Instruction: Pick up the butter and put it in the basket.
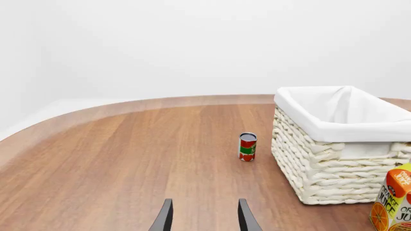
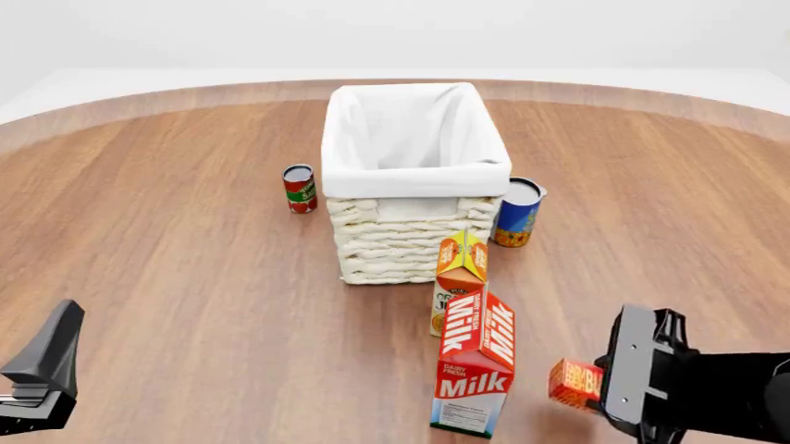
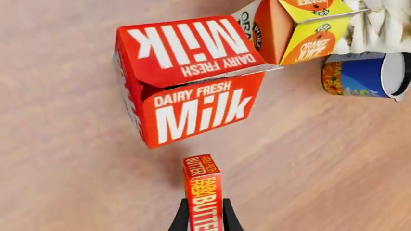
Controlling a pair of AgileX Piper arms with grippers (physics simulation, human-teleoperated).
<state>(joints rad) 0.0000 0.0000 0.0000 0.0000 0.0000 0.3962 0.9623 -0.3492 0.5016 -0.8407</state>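
The right fingers (image 3: 204, 219) clamp the butter (image 3: 203, 192) on its flat faces; it is held on edge above the table (image 2: 185, 277), beside the milk carton (image 2: 475, 365). Grasp made, carry pending: lift clear of both cartons, then forward to the basket (image 2: 413, 236), a stiff weave with soft cloth lining. The left fingers (image 1: 204, 216) stand parted, holding nothing.
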